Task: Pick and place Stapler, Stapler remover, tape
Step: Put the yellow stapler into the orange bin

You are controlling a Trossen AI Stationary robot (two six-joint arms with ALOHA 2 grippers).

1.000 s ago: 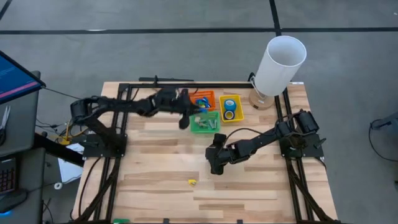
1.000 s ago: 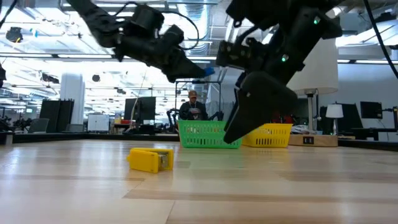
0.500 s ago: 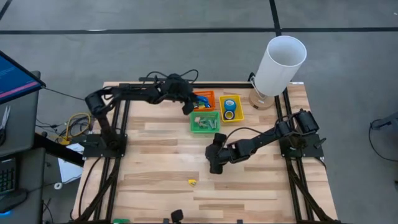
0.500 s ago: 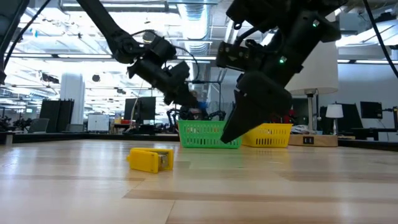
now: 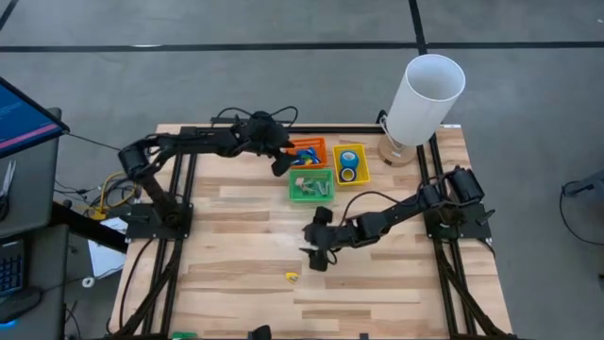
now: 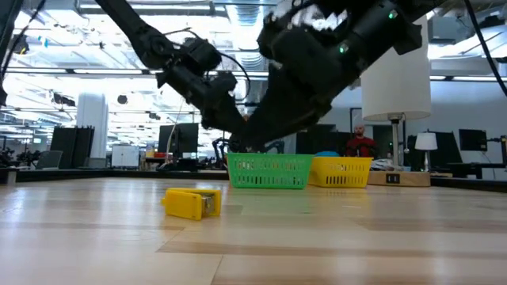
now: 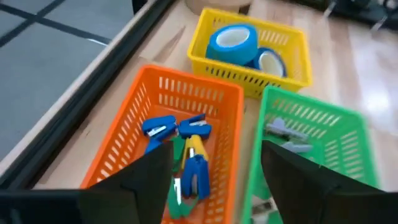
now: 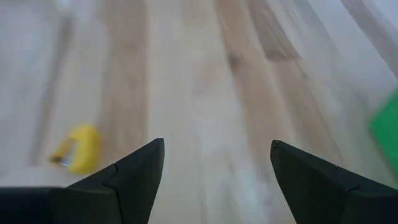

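Three baskets are sitting together: orange basket [image 7: 118,152], yellow basket [image 7: 283,73], green basket [image 7: 348,134]. Two tape rolls [image 7: 233,45] are lying in yellow. One yellow stapler [image 6: 191,203] is lying apart.

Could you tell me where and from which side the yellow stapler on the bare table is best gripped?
Judging by its pose, take the yellow stapler from above, across its long body at mid-length: it lies flat and alone on the table, clear on all sides.
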